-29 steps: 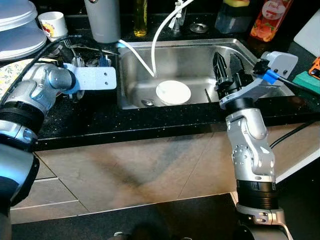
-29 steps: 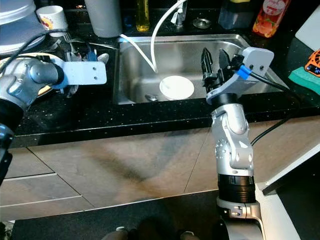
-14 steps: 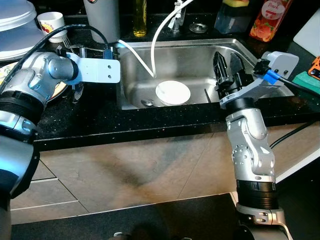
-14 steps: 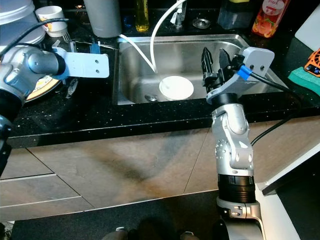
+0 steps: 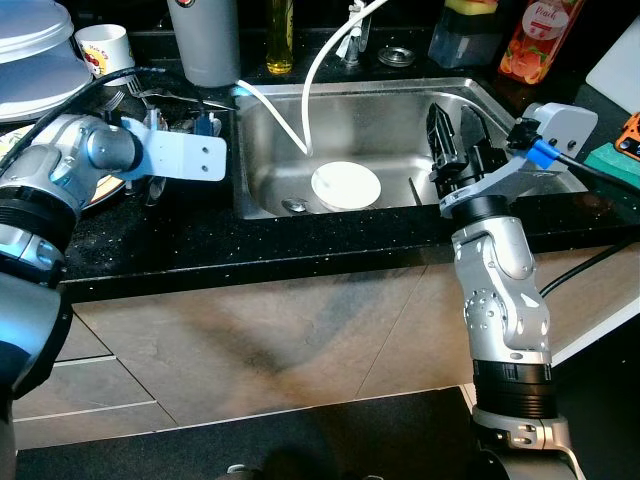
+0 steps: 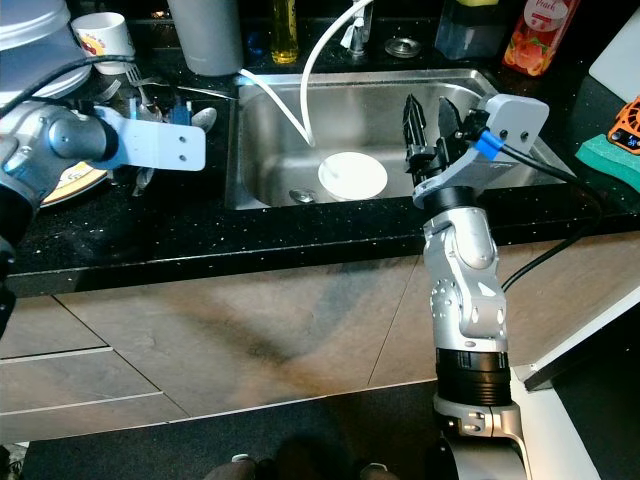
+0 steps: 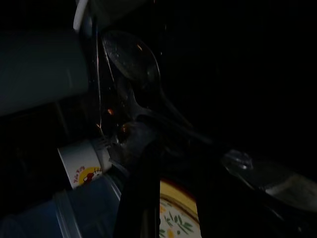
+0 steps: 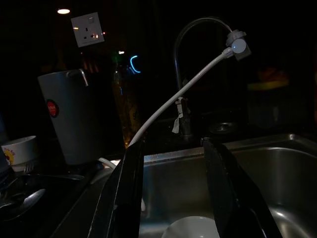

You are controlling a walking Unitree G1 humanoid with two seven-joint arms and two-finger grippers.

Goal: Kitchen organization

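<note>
My left gripper (image 5: pixel 163 126) reaches over a heap of spoons and forks (image 5: pixel 178 104) on the black counter, left of the sink (image 5: pixel 400 100). In the dark left wrist view one black finger (image 7: pixel 141 198) points at a spoon (image 7: pixel 131 59), and a second spoon (image 7: pixel 267 171) lies to the side. A round white dish (image 5: pixel 346 186) sits on the sink floor. My right gripper (image 5: pixel 455 130) hovers open over the sink's right half, its fingers (image 8: pixel 130 193) spread with nothing between them.
A floral plate (image 6: pixel 68 180) lies under my left arm. A white cup (image 5: pixel 103 47), stacked white dishes (image 5: pixel 35 50) and a grey jug (image 5: pixel 205 40) stand behind. A white hose (image 5: pixel 320 70) hangs into the sink. Bottles (image 5: pixel 540 40) and a green sponge (image 5: pixel 612 160) are on the right.
My left wrist rose and swung toward the sink half a second ago, then dropped back left over the cutlery. The right arm has not moved.
</note>
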